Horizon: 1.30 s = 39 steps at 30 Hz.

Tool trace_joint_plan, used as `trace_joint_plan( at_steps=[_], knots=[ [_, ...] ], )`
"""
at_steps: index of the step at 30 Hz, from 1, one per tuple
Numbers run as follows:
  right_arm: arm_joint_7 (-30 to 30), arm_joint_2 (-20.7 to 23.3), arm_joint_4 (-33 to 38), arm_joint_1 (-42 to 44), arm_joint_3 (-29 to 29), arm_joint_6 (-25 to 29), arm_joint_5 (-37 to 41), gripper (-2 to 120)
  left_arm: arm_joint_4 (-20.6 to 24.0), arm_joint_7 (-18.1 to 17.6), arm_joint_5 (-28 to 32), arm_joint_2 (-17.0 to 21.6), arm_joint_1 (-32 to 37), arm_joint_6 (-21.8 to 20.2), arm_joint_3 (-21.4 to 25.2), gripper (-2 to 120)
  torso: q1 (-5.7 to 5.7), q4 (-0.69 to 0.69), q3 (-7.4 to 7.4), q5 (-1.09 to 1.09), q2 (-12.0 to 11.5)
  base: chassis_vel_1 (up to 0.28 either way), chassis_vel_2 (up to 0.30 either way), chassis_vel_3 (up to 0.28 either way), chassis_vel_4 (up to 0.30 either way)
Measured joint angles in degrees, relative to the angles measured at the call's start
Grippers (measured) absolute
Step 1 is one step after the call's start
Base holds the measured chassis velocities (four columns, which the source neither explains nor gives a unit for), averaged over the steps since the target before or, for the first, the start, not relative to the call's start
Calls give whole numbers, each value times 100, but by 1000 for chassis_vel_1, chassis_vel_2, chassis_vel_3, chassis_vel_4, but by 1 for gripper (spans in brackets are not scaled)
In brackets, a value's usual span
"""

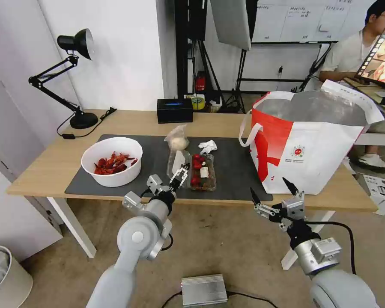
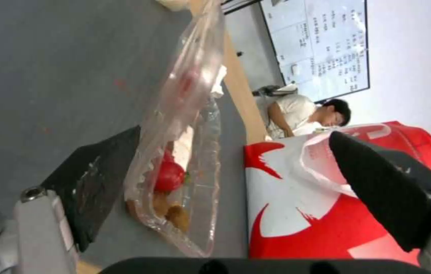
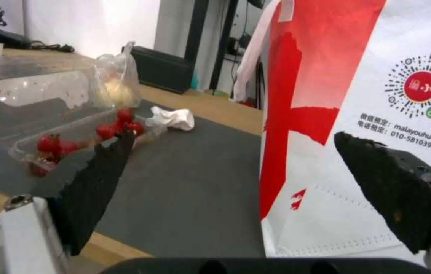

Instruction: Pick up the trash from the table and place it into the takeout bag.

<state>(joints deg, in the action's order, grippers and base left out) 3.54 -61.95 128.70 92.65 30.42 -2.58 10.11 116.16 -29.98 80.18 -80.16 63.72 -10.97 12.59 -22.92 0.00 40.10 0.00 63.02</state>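
Note:
The table (image 1: 42,167) carries a dark grey mat (image 1: 235,167). On the mat sit the trash items: a white bowl (image 1: 111,160) of red shells, a clear plastic tray (image 1: 203,173) with red scraps and its lid raised, a small clear bag (image 1: 177,139) and a crumpled tissue (image 1: 208,146). My left gripper (image 1: 181,173) is open at the tray's near end. In the left wrist view the tray (image 2: 175,152) lies between the fingers (image 2: 99,182), close to one of them. My right gripper (image 1: 269,186) hangs open before the table edge, facing the red-and-white takeout bag (image 1: 312,141).
A black desk lamp (image 1: 72,77) and a black box (image 1: 174,110) stand at the table's back. On the floor are a grey metal box (image 1: 204,289) and a white bin (image 1: 8,278). A person sits behind the takeout bag.

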Motion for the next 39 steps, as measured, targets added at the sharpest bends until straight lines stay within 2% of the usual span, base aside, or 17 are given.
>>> trace_joint_plan(
  at_steps=[13,26,39],
  knots=[
    [-12,18,-2,7,1,0,-12,100,169,63,150,26,-120,45,-92,100,0,0,0,0,0,0,0,0,0],
    [-3,-11,-11,77,23,2,-26,100,111,61,164,24,-229,45,-270,100,0,0,0,0,0,0,0,0,0],
    [3,-136,48,268,109,105,-98,100,86,69,-18,20,-296,-91,-639,100,0,0,0,0,0,0,0,0,0]
  ],
)
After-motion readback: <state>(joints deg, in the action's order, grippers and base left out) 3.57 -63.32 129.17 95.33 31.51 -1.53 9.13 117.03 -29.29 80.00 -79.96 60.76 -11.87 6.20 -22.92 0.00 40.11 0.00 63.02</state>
